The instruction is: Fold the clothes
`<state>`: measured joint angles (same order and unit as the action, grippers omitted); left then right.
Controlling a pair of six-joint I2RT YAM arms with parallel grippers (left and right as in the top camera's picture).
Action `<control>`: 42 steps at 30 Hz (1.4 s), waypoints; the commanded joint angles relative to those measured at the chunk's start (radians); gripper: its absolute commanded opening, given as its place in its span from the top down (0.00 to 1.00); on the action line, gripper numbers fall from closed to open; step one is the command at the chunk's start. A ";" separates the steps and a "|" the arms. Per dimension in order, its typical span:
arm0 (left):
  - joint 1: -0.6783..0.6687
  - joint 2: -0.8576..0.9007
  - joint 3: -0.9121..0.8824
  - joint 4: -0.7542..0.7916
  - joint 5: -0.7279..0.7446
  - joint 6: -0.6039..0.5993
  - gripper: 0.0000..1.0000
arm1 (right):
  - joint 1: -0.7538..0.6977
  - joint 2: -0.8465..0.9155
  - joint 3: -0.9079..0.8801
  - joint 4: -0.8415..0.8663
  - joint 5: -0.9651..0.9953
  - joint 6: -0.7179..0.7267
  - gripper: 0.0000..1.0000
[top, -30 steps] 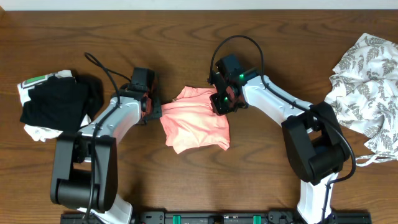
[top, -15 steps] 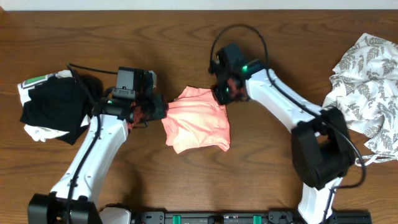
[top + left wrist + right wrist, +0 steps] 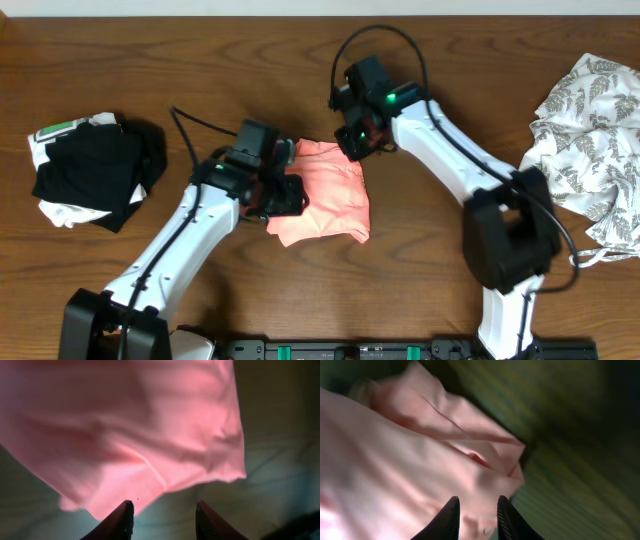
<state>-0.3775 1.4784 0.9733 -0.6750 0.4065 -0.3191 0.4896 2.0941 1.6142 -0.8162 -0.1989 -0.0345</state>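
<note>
**Item 1.** Left gripper [image 3: 292,197]: nearest the robot's base, at the left edge of item 2. Jaws moderately apart and holding nothing. In its wrist view the fingers [image 3: 121,520] frame bare tabletop, with the cloth's edge just beyond the tips.

**Item 2.** Salmon-pink T-shirt [image 3: 330,200]: folded into a compact, slightly rumpled block. It lies flat at the middle of the wooden table [image 3: 430,300], between the two grippers.

**Item 3.** Right gripper [image 3: 352,148]: at the shirt's far right corner. Jaws only narrowly parted, fingers [image 3: 449,519] poised over the pink fabric.

**Item 4.** Black-and-white bundle [image 3: 95,172]: heaped at the far left, well apart from the shirt.

**Item 5.** White leaf-print garment [image 3: 590,140]: crumpled at the far right edge.
</note>
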 commanded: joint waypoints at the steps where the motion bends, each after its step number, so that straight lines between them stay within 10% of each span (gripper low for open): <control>1: -0.044 0.023 -0.010 -0.018 0.009 -0.061 0.59 | 0.010 0.064 -0.007 0.009 -0.027 -0.046 0.76; 14: -0.108 0.052 -0.023 -0.021 0.009 -0.132 0.58 | 0.015 0.231 -0.007 0.019 -0.053 0.000 0.75; 25: -0.108 0.052 -0.023 -0.026 0.009 -0.132 0.58 | -0.046 0.234 -0.007 0.015 0.121 0.339 0.74; 42: -0.109 0.052 -0.023 -0.033 0.005 -0.139 0.58 | -0.039 0.046 0.100 0.023 0.059 0.088 0.70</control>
<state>-0.4835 1.5261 0.9596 -0.7002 0.4126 -0.4461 0.4583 2.2093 1.6684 -0.7986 -0.1814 0.1249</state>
